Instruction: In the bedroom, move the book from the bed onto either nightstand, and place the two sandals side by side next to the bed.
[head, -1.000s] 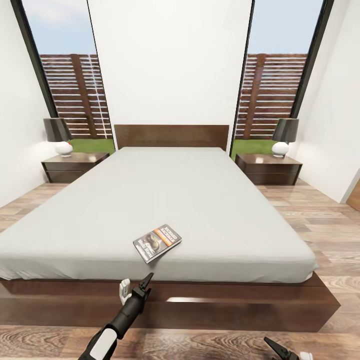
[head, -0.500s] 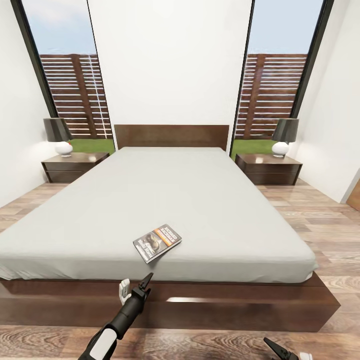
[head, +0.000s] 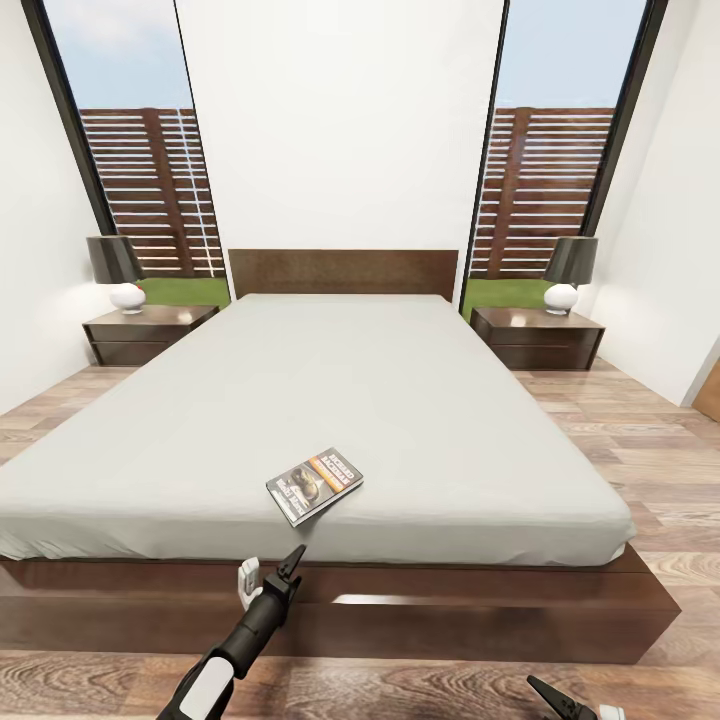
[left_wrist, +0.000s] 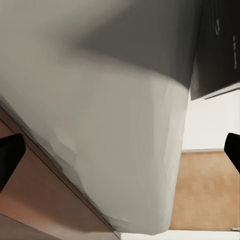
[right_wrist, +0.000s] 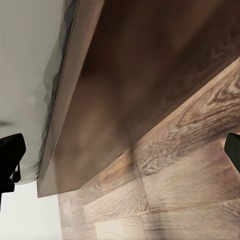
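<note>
Head view: left hand (head: 268, 572), fingers apart, below the book (head: 314, 485); a shallow reach could nudge it across the bed (head: 400, 400)

Left gripper (head: 270, 572) raised, fingers spread; right gripper (head: 570, 703) low, open

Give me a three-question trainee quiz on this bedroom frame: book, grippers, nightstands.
1. True or false: the book lies on the bed near its foot edge.
2. Which gripper is nearer the book? A) left gripper B) right gripper
3. Fill in: each nightstand bears one ____.

Key: 1 true. 2 A; it is raised just below the mattress edge, jaws open, nothing held. 3 lamp.
</note>
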